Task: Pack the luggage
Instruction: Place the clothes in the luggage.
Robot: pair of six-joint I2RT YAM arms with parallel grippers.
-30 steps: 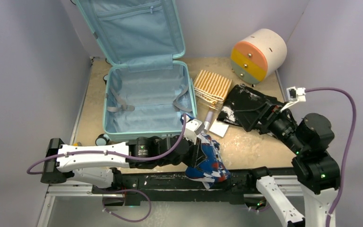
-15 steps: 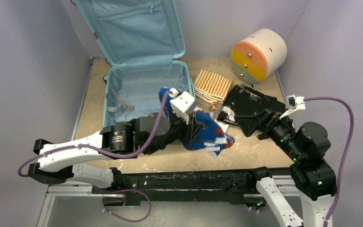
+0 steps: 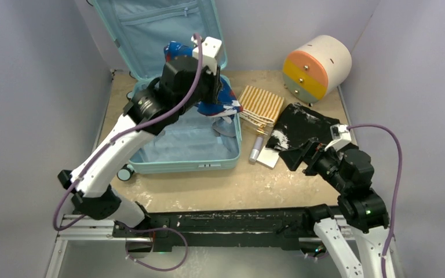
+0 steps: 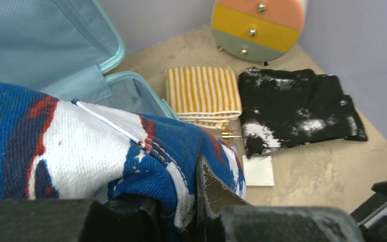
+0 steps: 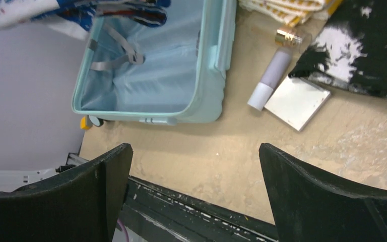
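Note:
The pale teal luggage point(image 3: 179, 165) lies open at the back left, its lid point(image 3: 150, 35) leaning on the wall. My left gripper point(image 3: 215, 97) hangs over the right rear part of the open shell. It is shut on a blue, red and white patterned cloth point(image 3: 223, 104). In the left wrist view the cloth point(image 4: 80, 151) bulges out of the left gripper point(image 4: 181, 196) and fills the lower left. My right gripper point(image 3: 306, 160) stands open above the bare tabletop by the black garment's near edge. The right gripper point(image 5: 194, 149) has nothing between its fingers.
A folded yellow-striped cloth point(image 3: 259, 106) and a black-and-white garment point(image 3: 304, 128) lie right of the suitcase. A small lilac tube point(image 3: 256, 149) and a white square card point(image 3: 269, 157) lie between them. A round cream drawer unit point(image 3: 316, 66) stands at the back right.
The left arm has swung from the table's near edge up and back over the suitcase, carrying the patterned cloth. The right arm has dropped lower and drawn slightly left, jaws still wide.

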